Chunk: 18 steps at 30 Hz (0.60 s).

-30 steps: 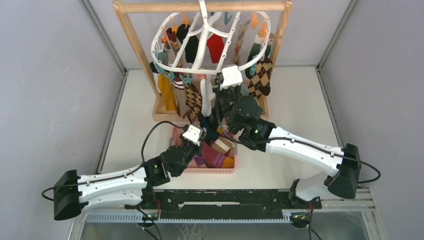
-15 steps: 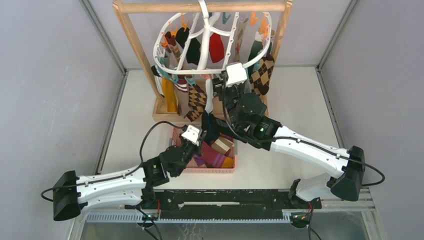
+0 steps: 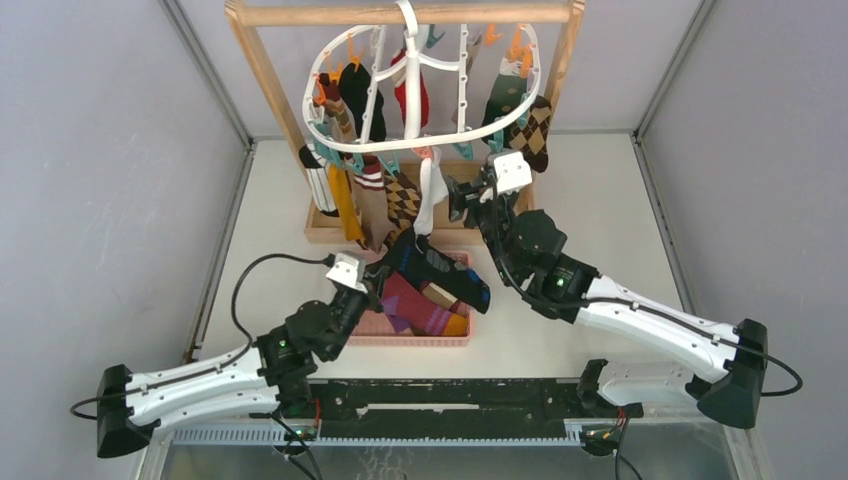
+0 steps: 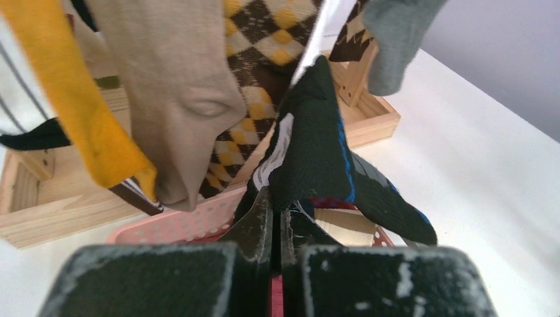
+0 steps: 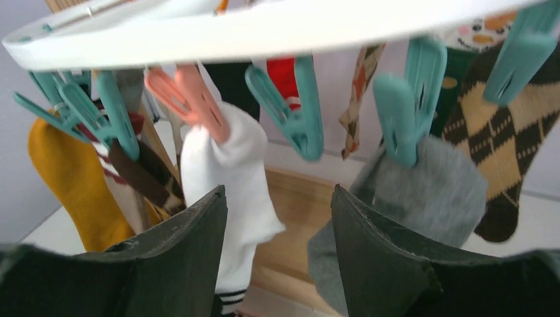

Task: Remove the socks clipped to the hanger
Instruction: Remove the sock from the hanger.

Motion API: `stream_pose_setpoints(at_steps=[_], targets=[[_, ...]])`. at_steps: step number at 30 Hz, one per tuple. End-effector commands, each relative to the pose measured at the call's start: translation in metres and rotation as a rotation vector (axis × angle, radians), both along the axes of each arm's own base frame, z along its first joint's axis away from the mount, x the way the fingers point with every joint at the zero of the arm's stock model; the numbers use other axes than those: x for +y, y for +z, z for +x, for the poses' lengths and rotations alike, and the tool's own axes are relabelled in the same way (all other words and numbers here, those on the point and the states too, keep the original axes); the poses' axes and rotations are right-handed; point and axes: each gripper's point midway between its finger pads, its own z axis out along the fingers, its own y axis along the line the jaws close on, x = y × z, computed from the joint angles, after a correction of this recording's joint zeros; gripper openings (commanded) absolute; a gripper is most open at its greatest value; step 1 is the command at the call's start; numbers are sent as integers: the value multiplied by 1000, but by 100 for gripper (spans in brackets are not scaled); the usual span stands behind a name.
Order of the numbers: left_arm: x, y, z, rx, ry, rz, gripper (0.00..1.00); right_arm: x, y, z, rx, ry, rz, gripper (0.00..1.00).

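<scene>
The white oval hanger (image 3: 345,145) hangs from the wooden stand with several socks clipped under it. My left gripper (image 3: 386,279) is shut on a black sock with a blue stripe (image 3: 445,272), held stretched above the pink basket; in the left wrist view my left gripper (image 4: 277,206) pinches that black sock (image 4: 317,145) at its lower edge. I cannot tell whether its top is still clipped. My right gripper (image 3: 459,197) is open and empty just below the ring's front (image 5: 264,30). In the right wrist view my right gripper (image 5: 279,195) faces a white sock (image 5: 224,165) and a grey sock (image 5: 429,191).
The pink basket (image 3: 455,335) holds several loose socks. The wooden stand (image 3: 262,85) and its base tray (image 4: 59,211) are behind it. A mustard sock (image 5: 63,175), a beige sock (image 4: 172,99) and argyle socks (image 5: 502,145) hang nearby. An empty teal clip (image 5: 294,109) dangles between the white and grey socks.
My left arm has moved slightly left and up, keeping the black sock over the basket. My right gripper has moved back and down, away from the ring. The hanger has swung.
</scene>
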Motion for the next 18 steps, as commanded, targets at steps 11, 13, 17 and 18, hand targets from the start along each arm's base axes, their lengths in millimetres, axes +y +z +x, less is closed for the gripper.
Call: stream_pose_setpoints(at_steps=[11,13,17,18], targets=[[50,24,2,3,175,-169,1,-46,-51,-38,70,11,144,66],[48,23,3,9,175,-164,1,-51,-56,-41,76,10,152,67],[38,17,8,31,186,-127,1,-57,-68,-44,89,6,159,67],[39,16,9,33,199,-121,1,-58,-72,-44,94,4,155,67]])
